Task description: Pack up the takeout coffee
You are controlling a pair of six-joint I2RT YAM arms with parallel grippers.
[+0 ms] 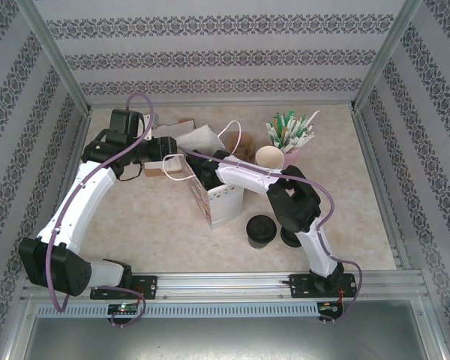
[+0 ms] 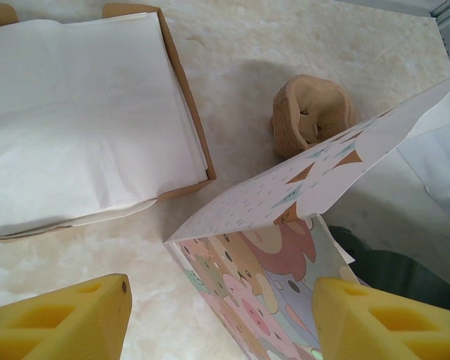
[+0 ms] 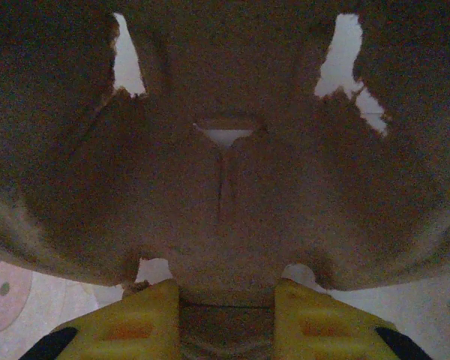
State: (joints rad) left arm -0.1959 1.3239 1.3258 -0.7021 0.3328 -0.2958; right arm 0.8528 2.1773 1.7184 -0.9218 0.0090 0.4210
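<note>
I am holding my left gripper (image 2: pixel 221 289) well above the marbled beige tabletop (image 2: pixel 97 255). Its yellow foam fingers (image 2: pixel 82 315) are standing wide apart, gripping nothing. The cartoon-printed corner of a tall white paper bag (image 2: pixel 247 285) is rising between and just beyond them.

My right gripper (image 3: pixel 225 289) is working in dim shadow. Its fingers are pressing on the near edge of a brown moulded-pulp cup carrier (image 3: pixel 225 187), which is looming right in front of the wrist camera.

Seen from above, the takeout coffee (image 1: pixel 261 231), a small dark cup with a round black plastic lid, is standing upright on the table. It is sitting outside the bag, just beside the bag's near right corner and close to my right arm's elbow. A squat black stack of lids (image 1: pixel 291 237) is sitting just to its right, partly under that arm. My right forearm is stretching leftward over the bag, and its wrist is ending at the bag's open mouth.

Farther out, a pile of white paper napkins (image 2: pixel 82 112) is lying in a shallow brown cardboard tray (image 2: pixel 187 97) to the left of the bag. A rounded brown pulp lump (image 2: pixel 311 112) is resting on the table beyond the bag's top edge.

Toward the back, a stack of lidless cream cups (image 1: pixel 270 157) is standing beside a pink holder of green-and-white stirrers (image 1: pixel 289 135).
</note>
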